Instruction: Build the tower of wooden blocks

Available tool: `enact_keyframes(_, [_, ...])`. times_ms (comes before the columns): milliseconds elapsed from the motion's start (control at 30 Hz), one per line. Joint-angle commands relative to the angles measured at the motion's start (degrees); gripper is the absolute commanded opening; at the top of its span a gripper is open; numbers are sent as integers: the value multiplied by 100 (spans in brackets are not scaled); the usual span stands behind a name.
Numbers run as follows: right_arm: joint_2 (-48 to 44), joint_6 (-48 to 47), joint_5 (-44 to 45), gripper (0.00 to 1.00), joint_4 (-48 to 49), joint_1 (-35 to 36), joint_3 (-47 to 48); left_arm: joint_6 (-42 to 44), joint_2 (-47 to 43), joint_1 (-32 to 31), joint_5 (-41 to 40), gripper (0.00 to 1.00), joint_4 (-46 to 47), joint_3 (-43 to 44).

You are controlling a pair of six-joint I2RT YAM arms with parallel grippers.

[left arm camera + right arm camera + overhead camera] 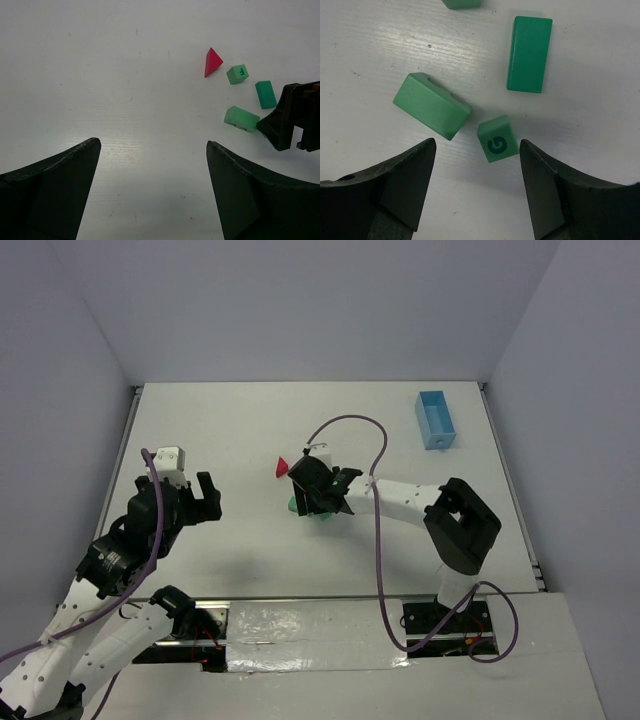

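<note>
Stacking had not started: the pieces lay single and loose near the middle of the table (pixel 230 420), none resting on another. The right gripper (pixel 477 145) hung low over them with its jaws spread to either side of the G cube (pixel 497 145), not visibly touching it. It was probably lined up that way to pinch the cube across its flat sides. The notched block (pixel 431 105) sat just beside the cube on the left, close enough that the left finger might nudge it. The long block (pixel 529 53) lay farther off, clear of both fingers. The red wedge (pixel 212 61) lay at the far side of the group, sensibly left alone, since a roof piece would go on last. The left gripper (pixel 152 145) hovered well apart toward the left edge, jaws wide and holding nothing, likely kept clear of the right arm's work. The tray (pixel 420 418) stood near the far right corner, away from the blocks.
</note>
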Motion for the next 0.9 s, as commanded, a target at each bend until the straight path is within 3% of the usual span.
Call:
enact_keyframes(0, [118, -467, -154, 74, 181, -118, -46, 56, -47, -26, 22, 99, 178, -47])
enact_keyframes(167, [144, -633, -181, 72, 304, -171, -108, 56, -29, -26, 31, 100, 178, -47])
enact_keyframes(267, [267, -774, -338, 64, 365, -241, -99, 56, 6, -35, 22, 100, 178, -38])
enact_keyframes(500, [356, -862, -418, 55, 427, -338, -310, 73, 15, -26, 40, 100, 195, -47])
enact_keyframes(700, [189, -871, -409, 32, 374, -347, -380, 82, 111, -34, 66, 99, 196, -38])
enact_keyframes(867, [-320, -687, -146, 31, 164, -575, -442, 82, 120, -34, 75, 99, 196, -47])
